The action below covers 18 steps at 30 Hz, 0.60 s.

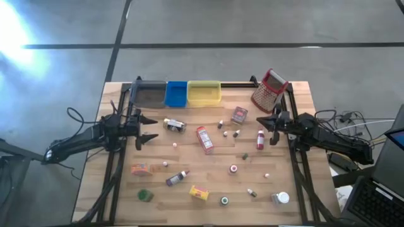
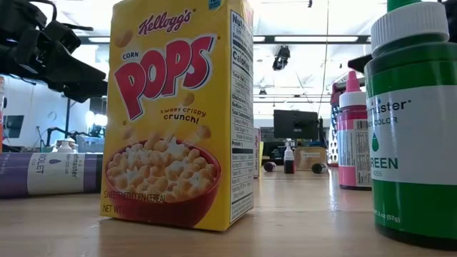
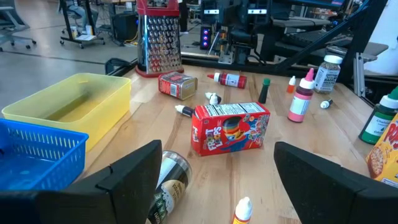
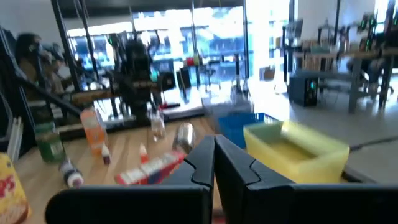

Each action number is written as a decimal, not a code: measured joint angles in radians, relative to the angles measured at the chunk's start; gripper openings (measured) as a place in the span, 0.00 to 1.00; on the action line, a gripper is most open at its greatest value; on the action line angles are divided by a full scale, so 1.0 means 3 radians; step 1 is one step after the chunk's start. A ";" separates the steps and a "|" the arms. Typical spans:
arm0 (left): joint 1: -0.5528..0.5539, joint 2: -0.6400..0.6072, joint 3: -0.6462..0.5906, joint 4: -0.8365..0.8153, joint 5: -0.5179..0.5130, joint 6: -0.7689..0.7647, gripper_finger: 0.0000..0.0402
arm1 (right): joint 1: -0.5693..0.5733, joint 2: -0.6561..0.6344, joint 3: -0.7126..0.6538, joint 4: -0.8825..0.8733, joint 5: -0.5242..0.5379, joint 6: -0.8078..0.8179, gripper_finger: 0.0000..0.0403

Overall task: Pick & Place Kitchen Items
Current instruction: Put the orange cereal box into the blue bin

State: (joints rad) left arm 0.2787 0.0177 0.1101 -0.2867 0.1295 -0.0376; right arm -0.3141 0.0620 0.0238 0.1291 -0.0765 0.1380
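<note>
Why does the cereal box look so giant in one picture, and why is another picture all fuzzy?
In the low view the Corn Pops box stands right by the lens, so it looks huge, and ceiling lights glare white behind it. The right wrist view is smeared: the yellow tray and the bottles look soft. The left wrist view is crisp, and the high view has glare on the floor at the upper left.
</note>
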 joint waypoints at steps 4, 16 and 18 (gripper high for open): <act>0.0000 0.0000 0.0000 0.0001 -0.0001 0.0000 0.79 | -0.0001 0.0000 0.0000 0.0334 0.0009 -0.0096 0.02; 0.0001 0.0000 0.0000 0.0000 -0.0001 0.0000 0.79 | 0.0000 0.0001 0.0000 0.0816 0.0267 -0.0206 0.02; 0.0000 0.0000 0.0000 0.0000 -0.0001 0.0000 0.79 | 0.0000 0.0003 0.0000 0.0726 0.0268 -0.0074 0.02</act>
State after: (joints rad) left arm 0.2787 0.0177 0.1101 -0.2866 0.1292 -0.0376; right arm -0.3142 0.0628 0.0238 0.3470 0.0040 0.1157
